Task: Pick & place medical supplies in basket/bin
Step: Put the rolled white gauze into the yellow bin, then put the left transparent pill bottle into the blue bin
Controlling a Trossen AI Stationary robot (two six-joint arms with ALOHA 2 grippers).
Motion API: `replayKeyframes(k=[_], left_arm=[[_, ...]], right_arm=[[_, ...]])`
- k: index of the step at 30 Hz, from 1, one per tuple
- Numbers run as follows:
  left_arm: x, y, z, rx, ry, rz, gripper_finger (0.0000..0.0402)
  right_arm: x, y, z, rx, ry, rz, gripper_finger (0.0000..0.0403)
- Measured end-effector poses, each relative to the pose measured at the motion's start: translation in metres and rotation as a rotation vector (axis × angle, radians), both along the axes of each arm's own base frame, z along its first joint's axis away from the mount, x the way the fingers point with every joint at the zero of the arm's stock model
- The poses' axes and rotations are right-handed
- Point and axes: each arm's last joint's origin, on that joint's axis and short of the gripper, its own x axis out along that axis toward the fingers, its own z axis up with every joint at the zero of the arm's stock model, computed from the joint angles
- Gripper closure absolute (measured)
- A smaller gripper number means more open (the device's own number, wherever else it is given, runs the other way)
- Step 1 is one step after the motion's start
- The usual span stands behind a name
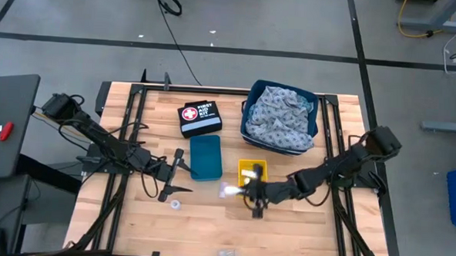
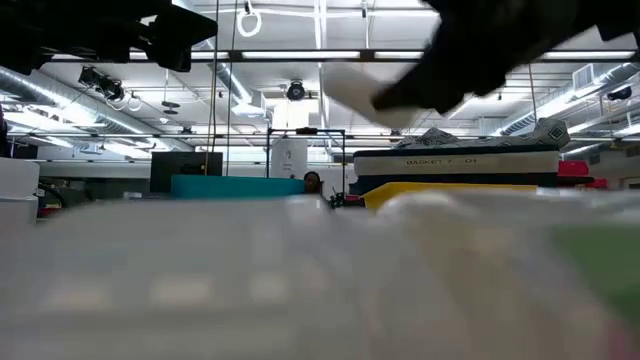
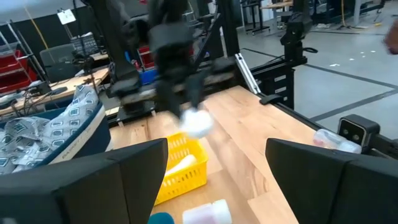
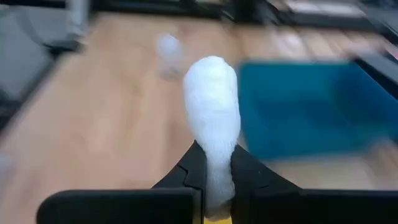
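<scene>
Holding a gauze roll (image 4: 212,118), right gripper (image 4: 213,171) hovers beside yellow basket (image 1: 251,170).

Robotics lab, taped concrete floor (image 1: 294,23), ceiling ducts (image 2: 60,95), strip lights (image 2: 300,55)

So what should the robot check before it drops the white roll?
1. Right gripper shut on the gauze roll: ok.
2. Roll over the yellow bin: cannot tell; it looks near the bin's front edge.
3. Room in the bin: ok, one roll lies inside.
4. Left gripper open, off to the side: ok.
5. Teal bin clear of the drop: ok.
</scene>
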Motion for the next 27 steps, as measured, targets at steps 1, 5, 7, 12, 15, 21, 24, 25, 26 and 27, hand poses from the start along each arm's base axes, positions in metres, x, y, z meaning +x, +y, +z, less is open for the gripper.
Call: replayKeyframes(k=[1, 5, 7, 12, 15, 21, 24, 25, 26, 27], left_arm=[[0.0, 0.0, 0.0, 0.0, 0.0, -0.003, 0.0129], [0.0, 0.0, 0.0, 0.002, 0.0, -0.003, 0.0129], [0.0, 0.0, 0.0, 0.003, 0.0, -0.002, 0.0129], [0.0, 0.0, 0.0, 0.005, 0.004, 0.001, 0.0129], [0.0, 0.001, -0.002, 0.012, 0.017, 0.016, 0.0129], [0.0, 0.001, -0.003, 0.014, 0.027, 0.019, 0.0129], [0.0, 0.001, -0.003, 0.014, 0.027, 0.021, 0.0129], [0.0, 0.001, -0.003, 0.015, 0.027, 0.025, 0.0129], [0.0, 0.001, -0.003, 0.016, 0.028, 0.033, 0.0129], [0.0, 0.001, -0.003, 0.016, 0.029, 0.039, 0.0129]], right_arm=[[-0.006, -0.006, -0.004, 0.005, 0.022, -0.038, 0.0372], [-0.022, -0.028, -0.024, 0.011, 0.151, -0.178, 0.0372], [-0.025, -0.035, -0.03, 0.007, 0.199, -0.217, 0.0372], [-0.024, -0.045, -0.034, 0.023, 0.243, -0.248, 0.0371], [-0.024, -0.048, -0.034, 0.041, 0.263, -0.236, 0.0342], [-0.024, -0.049, -0.035, 0.051, 0.28, -0.21, 0.0246], [-0.024, -0.048, -0.035, 0.035, 0.283, -0.193, 0.0211], [-0.024, -0.048, -0.035, 0.031, 0.283, -0.19, 0.0201], [-0.024, -0.048, -0.035, 0.029, 0.284, -0.189, 0.0192], [-0.024, -0.048, -0.035, 0.029, 0.284, -0.189, 0.0183]])
